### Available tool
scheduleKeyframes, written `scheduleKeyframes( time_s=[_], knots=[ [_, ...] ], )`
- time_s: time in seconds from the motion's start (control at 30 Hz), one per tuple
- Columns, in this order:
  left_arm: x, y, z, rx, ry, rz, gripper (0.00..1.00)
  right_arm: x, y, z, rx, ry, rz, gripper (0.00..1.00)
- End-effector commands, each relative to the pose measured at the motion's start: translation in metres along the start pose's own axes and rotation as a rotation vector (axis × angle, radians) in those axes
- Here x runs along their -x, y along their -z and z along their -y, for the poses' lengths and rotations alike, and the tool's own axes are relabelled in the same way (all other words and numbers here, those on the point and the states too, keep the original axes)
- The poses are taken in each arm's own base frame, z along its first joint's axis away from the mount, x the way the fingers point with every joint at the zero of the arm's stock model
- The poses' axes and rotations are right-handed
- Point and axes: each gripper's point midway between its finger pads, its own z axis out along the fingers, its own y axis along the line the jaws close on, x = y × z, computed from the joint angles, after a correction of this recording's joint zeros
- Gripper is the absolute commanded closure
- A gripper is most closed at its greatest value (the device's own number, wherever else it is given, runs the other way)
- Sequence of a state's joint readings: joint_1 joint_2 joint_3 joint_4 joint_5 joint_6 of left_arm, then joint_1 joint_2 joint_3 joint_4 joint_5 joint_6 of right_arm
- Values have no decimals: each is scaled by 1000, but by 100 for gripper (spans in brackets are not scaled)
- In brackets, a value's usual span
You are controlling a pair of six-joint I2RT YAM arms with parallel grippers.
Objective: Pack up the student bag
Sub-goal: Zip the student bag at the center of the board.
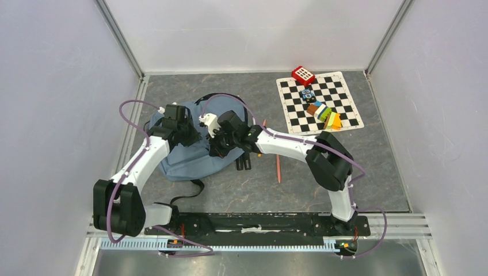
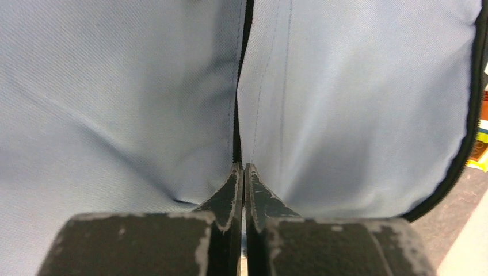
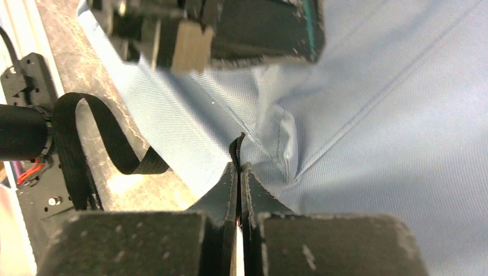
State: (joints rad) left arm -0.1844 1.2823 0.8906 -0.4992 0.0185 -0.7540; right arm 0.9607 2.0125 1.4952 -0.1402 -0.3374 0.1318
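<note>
Student bag (image 1: pixel 187 155) lies flat on the grey tabletop (image 1: pixel 241 190), left of centre and well apart from the chequered mat (image 1: pixel 293 115), with the left gripper (image 2: pixel 242 169) closed tight at its black zipper line (image 2: pixel 240 86) and the right gripper (image 3: pixel 238 167) pinching a thin black tab (image 3: pixel 236 146), seemingly to tug the zip open for packing.

Bright, even light from above; shadows on the table (image 1: pixel 241 190) are soft. In the wrist views the student bag (image 2: pixel 357 115) is sharp, the nearest parts slightly blurred.

Left end effector (image 2: pixel 242 169), right end effector (image 3: pixel 237 168), closed
</note>
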Motion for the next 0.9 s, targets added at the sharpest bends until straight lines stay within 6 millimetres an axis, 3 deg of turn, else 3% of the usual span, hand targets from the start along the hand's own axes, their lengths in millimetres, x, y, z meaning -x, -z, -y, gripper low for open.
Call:
scheduleKeyframes(
  time_s=[0.0, 0.23, 0.53, 0.57, 0.6, 0.63, 0.67, 0.7, 0.77, 0.87],
  knots=[
    [26, 9, -9, 57, -44, 104, 98, 39, 48, 17, -183, 61, 125, 100],
    [35, 20, -35, 98, -13, 123, 98, 49, 102, 47, -359, 61, 201, 100],
    [36, 28, -42, 60, -122, 139, 98, 50, 124, 90, -433, -31, 222, 100],
    [35, 29, -40, 48, -142, 134, 93, 52, 123, 89, -409, -37, 230, 100],
    [36, 31, -39, 41, -167, 132, 79, 55, 122, 87, -383, -36, 242, 100],
    [33, 33, -33, 6, -188, 116, 61, 58, 119, 81, -346, -30, 251, 100],
    [33, 35, -29, -16, -204, 115, 34, 63, 117, 75, -306, -26, 265, 100],
    [34, 39, -23, -51, -224, 126, 16, 67, 113, 67, -253, -21, 274, 100],
    [36, 49, -8, -129, -259, 159, 7, 71, 107, 56, -184, -34, 281, 100],
    [35, 67, 17, -265, -341, 211, 6, 77, 103, 52, -154, -39, 286, 100]
  ],
)
